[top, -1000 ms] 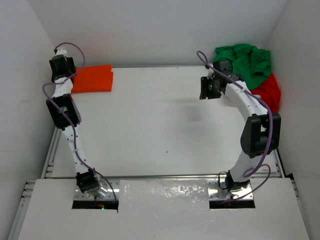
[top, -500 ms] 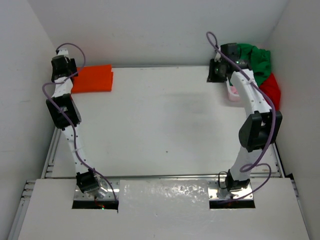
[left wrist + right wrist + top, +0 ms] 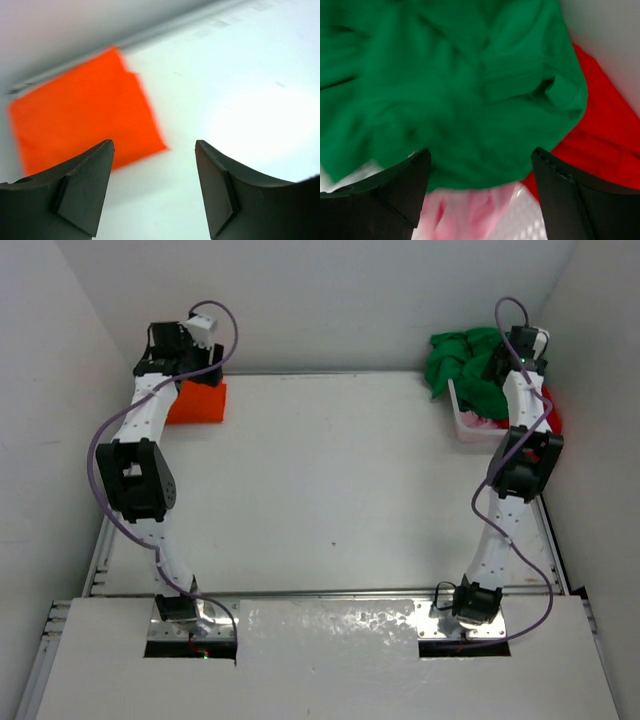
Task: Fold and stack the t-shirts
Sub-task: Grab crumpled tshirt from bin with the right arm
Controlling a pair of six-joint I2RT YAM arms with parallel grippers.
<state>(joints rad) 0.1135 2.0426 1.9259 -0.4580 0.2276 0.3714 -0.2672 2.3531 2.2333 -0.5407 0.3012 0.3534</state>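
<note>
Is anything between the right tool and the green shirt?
Nothing visible. The right tool hangs open directly over the green shirt, which lies topmost, overlapping the pink shirt and the red shirt.

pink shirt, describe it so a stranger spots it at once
At the table's far right corner stands a white basket. The pink shirt peeks out under the green shirt, beside the red shirt; it is the only pale one there.

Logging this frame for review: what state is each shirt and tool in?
orange t-shirt, folded flat
green t-shirt, crumpled, uppermost
red t-shirt, crumpled, partly under green
pink t-shirt, bunched in basket
left tool, open, empty
right tool, open, empty
</note>
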